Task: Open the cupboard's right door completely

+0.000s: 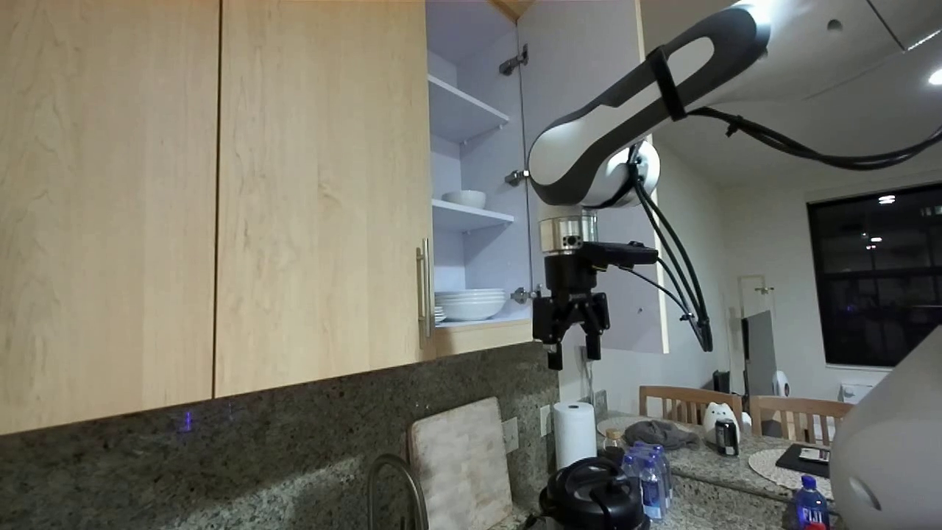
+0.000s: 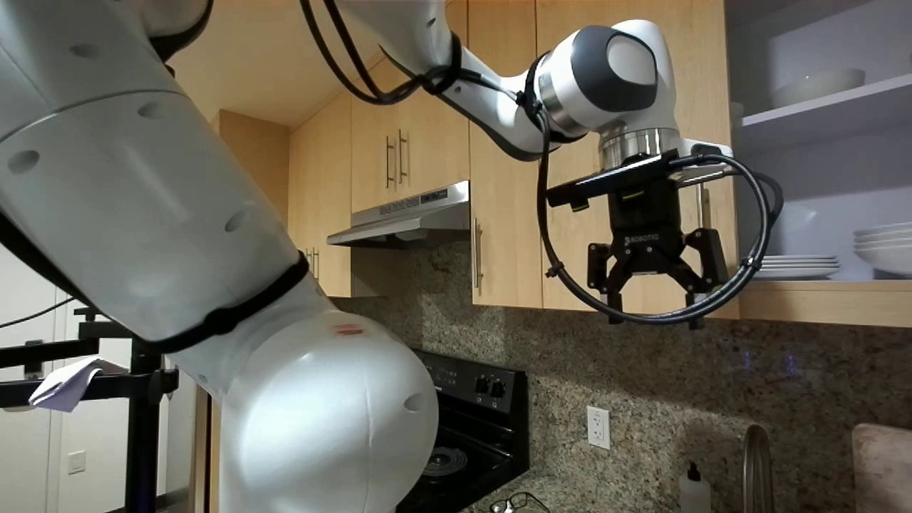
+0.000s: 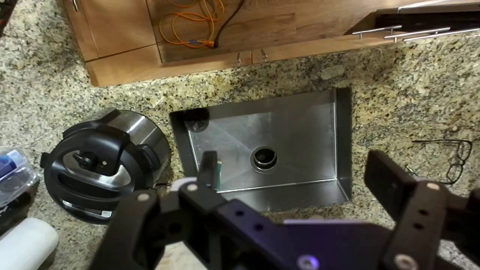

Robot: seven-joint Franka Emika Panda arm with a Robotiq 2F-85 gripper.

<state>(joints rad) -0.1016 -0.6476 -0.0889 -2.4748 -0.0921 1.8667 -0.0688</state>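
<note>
Nearest the wrist camera, the claw stands wide, holding nothing. To the right in an exterior view, the right door of the cupboard hangs swung outward, handle unseen. Presumably stiff, it should turn lightly on its hinges, best taken at its free edge.

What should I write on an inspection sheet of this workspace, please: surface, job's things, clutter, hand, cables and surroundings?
Surface: speckled counter with a steel sink.
Job's things: cupboard with white dishes inside; its right door stands wide open, whether completely I cannot tell; adjacent door shut.
Clutter: lidded pot, paper roll, water bottles, eyeglasses.
Grasping part: hand open, pointing down; in its grip, nothing seen.
Cables: black cables hang in loops beside the hand; orange cord lies on the floor.
Surroundings: black stove, range hood, wooden chairs.
</note>
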